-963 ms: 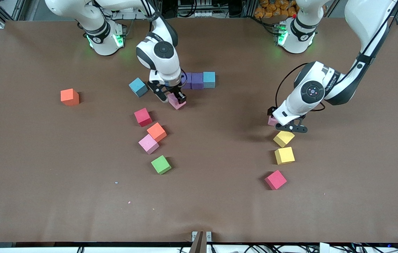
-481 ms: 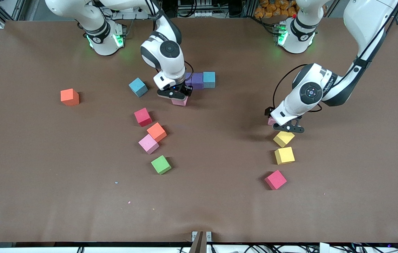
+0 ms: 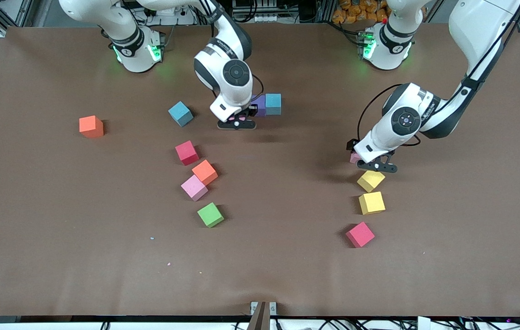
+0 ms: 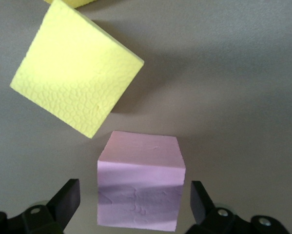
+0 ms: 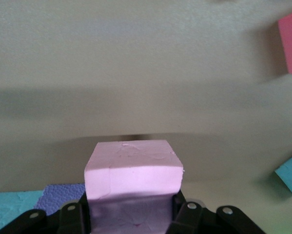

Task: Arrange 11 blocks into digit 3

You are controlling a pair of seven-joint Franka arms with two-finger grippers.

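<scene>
My right gripper [image 3: 237,123] is shut on a pink block [image 5: 133,175] and holds it low over the table, right beside the row made of two purple blocks [image 3: 260,104] and a light blue block [image 3: 273,103]. The left gripper [image 3: 370,161] stands open around another pink block [image 4: 140,187], one finger on each side and a gap to both. A yellow block [image 4: 75,80] lies close to that pink block, nearer the front camera.
Loose blocks lie mid-table: blue [image 3: 180,113], red [image 3: 186,152], orange [image 3: 204,172], pink [image 3: 194,187] and green [image 3: 210,214]. Another orange block [image 3: 91,126] sits toward the right arm's end. A second yellow [image 3: 372,202] and a red [image 3: 360,234] lie near the left gripper.
The right gripper has carried its pink block toward the purple and light blue row and turned as it went. The left gripper has barely shifted and stays open around its pink block.
</scene>
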